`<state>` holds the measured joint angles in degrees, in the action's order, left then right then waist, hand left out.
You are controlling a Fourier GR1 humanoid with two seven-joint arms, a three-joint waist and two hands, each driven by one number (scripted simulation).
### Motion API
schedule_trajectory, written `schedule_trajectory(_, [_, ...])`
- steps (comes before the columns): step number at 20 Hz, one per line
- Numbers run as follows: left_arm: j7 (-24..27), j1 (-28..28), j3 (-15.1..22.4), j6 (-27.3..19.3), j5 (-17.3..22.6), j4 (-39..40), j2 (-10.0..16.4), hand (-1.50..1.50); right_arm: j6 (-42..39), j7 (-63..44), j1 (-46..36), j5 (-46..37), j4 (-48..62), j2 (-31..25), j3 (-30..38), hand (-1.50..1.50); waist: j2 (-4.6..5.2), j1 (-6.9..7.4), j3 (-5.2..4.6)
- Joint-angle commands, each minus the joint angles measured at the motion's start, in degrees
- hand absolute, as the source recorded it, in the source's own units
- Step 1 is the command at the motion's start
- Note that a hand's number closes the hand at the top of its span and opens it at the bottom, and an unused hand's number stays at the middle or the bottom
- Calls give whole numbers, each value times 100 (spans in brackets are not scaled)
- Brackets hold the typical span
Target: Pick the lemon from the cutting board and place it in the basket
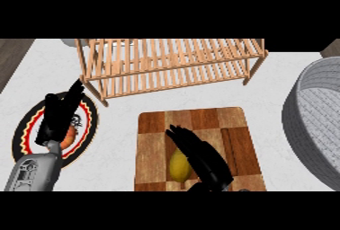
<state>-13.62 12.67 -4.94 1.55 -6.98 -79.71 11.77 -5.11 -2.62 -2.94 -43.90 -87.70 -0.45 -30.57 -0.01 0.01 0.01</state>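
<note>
A yellow lemon (178,165) lies on the checkered wooden cutting board (154,134), near its front edge. My right hand (203,157) hovers over the board just right of the lemon, fingers straight and pointing up-left, partly covering the fruit's right side. The grey woven basket (312,121) stands at the right edge, only partly in view. My left hand (58,112) rests open over a round plate at the left, fingers pointing up.
A slatted wooden rack (172,63) spans the back of the counter. The round plate (26,130) with black, red and yellow rings sits at the left, with an orange item (69,137) on it beside my left hand.
</note>
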Motion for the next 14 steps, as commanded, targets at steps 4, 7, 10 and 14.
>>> schedule_trajectory(4, [190,-11,119,-122,-170,108,-260,0,353,371,-123,-487,407,44,-134,150,0,-6,-1])
schedule_trajectory(7, [-140,-372,99,20,-47,-644,-128,0,689,647,-97,-794,516,-222,-67,150,-10,23,1])
schedule_trajectory(10, [222,-103,-100,91,-37,79,-45,0,753,404,-143,-1117,333,-65,-270,150,-2,-11,-2])
schedule_trajectory(14, [-30,-138,-4,141,-61,-181,-20,0,696,-317,-330,-1600,700,-270,84,150,-4,-7,-5])
